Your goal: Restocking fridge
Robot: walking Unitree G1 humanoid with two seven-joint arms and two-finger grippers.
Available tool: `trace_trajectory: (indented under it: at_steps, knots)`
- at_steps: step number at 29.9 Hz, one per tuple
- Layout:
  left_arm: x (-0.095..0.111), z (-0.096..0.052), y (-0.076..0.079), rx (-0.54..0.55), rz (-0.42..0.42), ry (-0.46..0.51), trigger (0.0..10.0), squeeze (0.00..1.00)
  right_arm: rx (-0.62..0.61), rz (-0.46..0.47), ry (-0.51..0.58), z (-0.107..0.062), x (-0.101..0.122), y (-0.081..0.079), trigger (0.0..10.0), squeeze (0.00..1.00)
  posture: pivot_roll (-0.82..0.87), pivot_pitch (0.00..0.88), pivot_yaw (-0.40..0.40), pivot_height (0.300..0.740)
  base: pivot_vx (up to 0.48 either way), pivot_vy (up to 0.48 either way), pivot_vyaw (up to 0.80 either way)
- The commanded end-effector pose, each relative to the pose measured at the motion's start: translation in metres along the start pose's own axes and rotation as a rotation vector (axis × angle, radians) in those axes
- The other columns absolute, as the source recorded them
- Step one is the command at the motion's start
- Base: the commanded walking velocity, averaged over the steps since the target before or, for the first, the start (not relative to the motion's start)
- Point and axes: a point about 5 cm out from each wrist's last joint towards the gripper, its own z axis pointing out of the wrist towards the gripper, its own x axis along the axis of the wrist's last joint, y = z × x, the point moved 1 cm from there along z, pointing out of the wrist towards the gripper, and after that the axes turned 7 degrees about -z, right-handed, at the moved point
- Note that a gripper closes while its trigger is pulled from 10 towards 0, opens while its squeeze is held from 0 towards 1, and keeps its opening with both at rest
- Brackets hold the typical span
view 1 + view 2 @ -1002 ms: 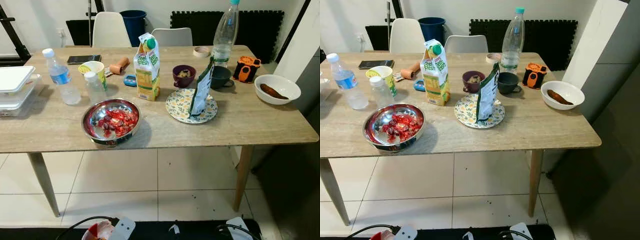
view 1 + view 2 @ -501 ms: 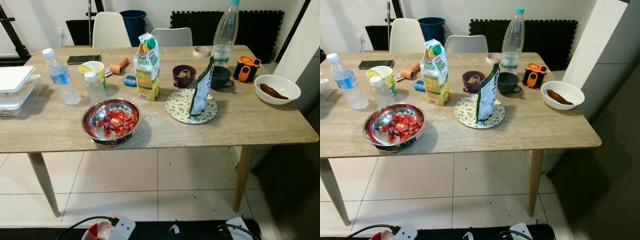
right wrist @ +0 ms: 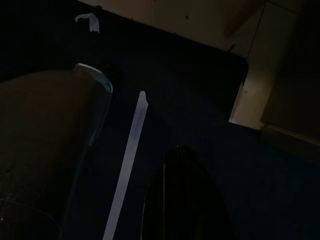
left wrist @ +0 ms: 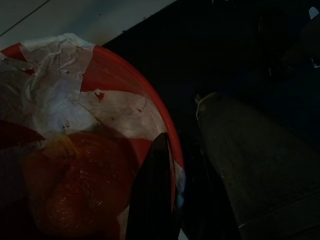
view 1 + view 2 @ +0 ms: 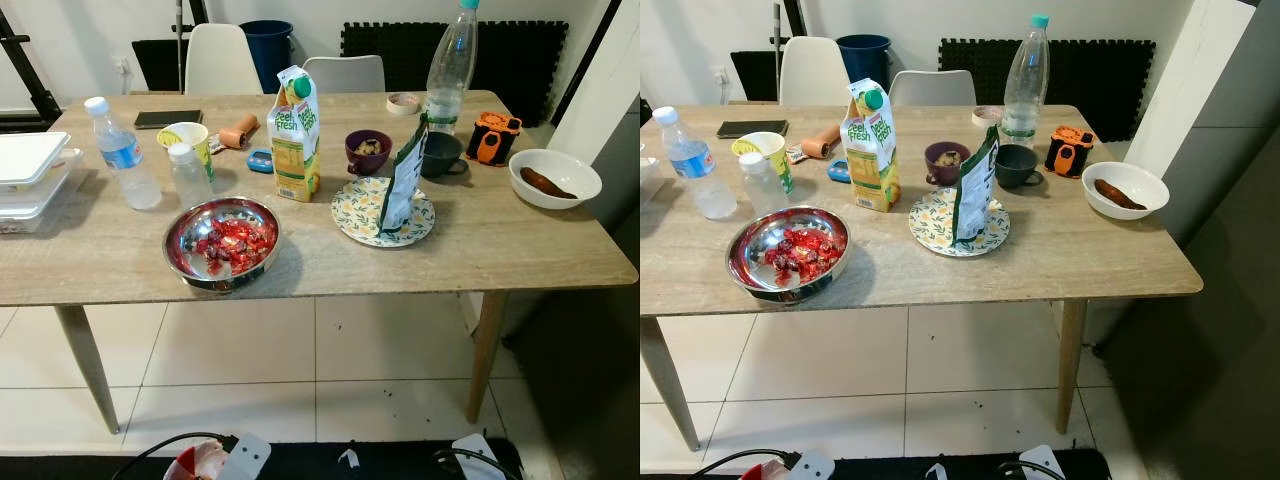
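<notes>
The wooden worktop (image 5: pixel 470 255) spans the middle of the frame. Left of centre sits a steel bowl (image 5: pixel 222 243) of red pieces. Behind it stands a juice carton (image 5: pixel 296 134) with a green cap. Right of centre, a floral plate (image 5: pixel 352 212) carries an upright green pouch (image 5: pixel 403 180). A purple cup (image 5: pixel 367 151) with bits inside and a dark cup (image 5: pixel 442 153) stand behind the plate. At the right edge a white bowl (image 5: pixel 554 177) holds a brown sausage-like piece. Two water bottles (image 5: pixel 122 154) and a yellow cup (image 5: pixel 189 138) stand upper left; white lidded tubs (image 5: pixel 30 180) are at the far left; a tall bottle (image 5: pixel 449 66) is at the top. The left gripper (image 4: pixel 152 200) and right gripper (image 3: pixel 182 200) hang in shade; whether their jaws are wide or narrow cannot be told.
</notes>
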Motion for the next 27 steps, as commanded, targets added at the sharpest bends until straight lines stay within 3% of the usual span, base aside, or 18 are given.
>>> trace_trajectory:
  at_steps: [1,27]
  knots:
    - [-0.0237,-0.0018,0.0106,-0.032,0.002,-0.084,10.0,0.0,0.037,-0.011,-0.056,-0.0023,-0.0154,-0.0115,10.0,0.0,-0.06,0.112,0.005,0.74,0.0,0.0,0.0]
    - [-0.0246,-0.002,0.01,-0.032,0.006,-0.086,10.0,0.0,0.037,-0.016,-0.057,-0.0024,-0.0157,-0.0122,10.0,0.0,-0.06,0.112,0.007,0.74,0.0,0.0,0.0]
